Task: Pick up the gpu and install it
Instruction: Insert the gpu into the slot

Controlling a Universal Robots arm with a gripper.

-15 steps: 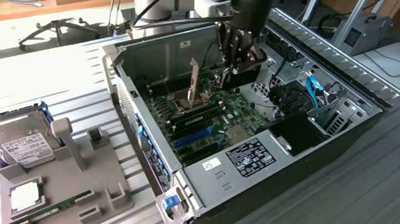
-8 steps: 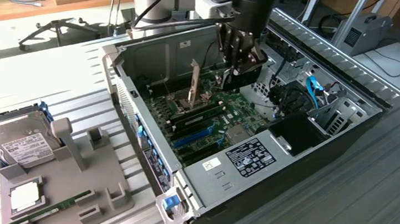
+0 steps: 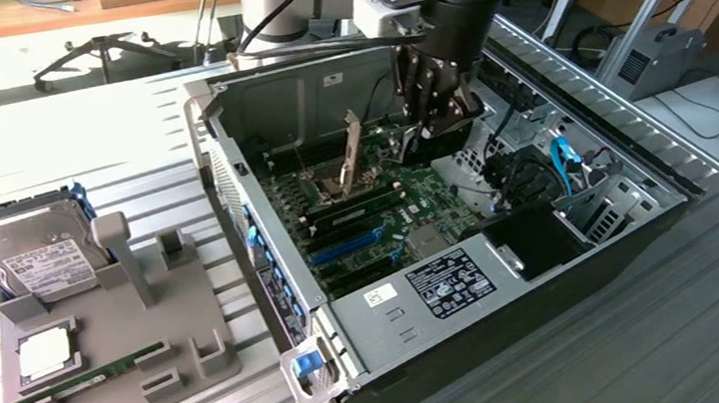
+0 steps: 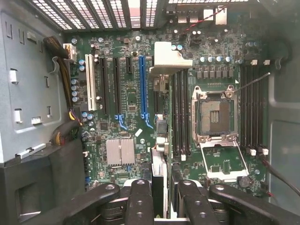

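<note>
Though partly open, fingers (image 4: 140,201) tight on the gpu (image 4: 159,180).

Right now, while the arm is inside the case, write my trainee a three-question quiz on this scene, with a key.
1. True or false: the hard drive lies inside the computer case.
2. What is clamped between the fingers of the gripper? A) a RAM stick B) the gpu C) nothing
3. Fill in: in the wrist view, the long ___ slot runs alongside the held card.

Key
1. False: it stands in the grey fixture outside the case, on the exterior view's left.
2. B
3. blue
</note>
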